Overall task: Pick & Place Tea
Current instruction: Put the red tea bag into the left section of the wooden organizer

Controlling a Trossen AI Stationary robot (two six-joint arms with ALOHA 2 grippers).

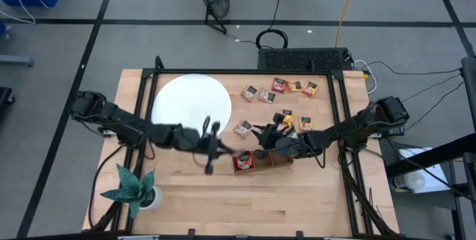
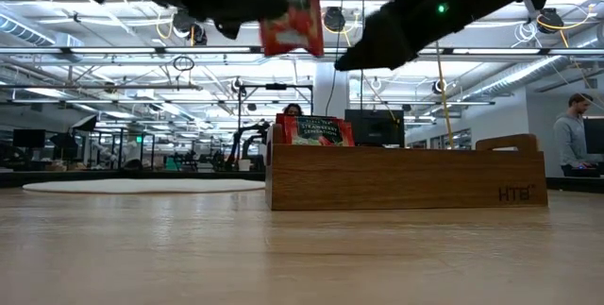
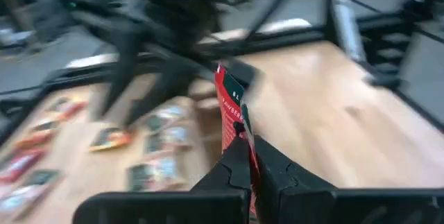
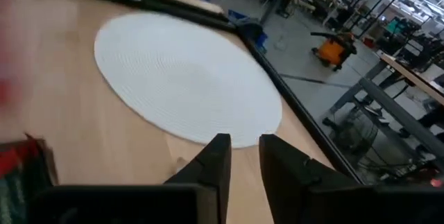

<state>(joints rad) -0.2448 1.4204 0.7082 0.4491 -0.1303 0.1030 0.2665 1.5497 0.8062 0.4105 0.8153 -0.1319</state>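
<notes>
The left pincer point(image 3: 247, 156) gripped a red tea sachet point(image 3: 231, 109) by one edge, held in the air just left of the wooden tray point(image 2: 406, 177). The right pincer point(image 4: 243, 156), empty and slightly parted, hovered close by over the tray. The thin edge grip could have let the sachet slip, or the arms might have collided.

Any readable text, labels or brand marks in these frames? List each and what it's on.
"HTB": stamped on the front wall of the brown wooden tray, low view.
"STRAWBERRY SENSATION": on the red sachet standing in the tray; smaller print unreadable.
"...AWBERR...": partial, on the red sachet pinched in the left hand.
Loose sachets on the table: print too small to read.
</notes>
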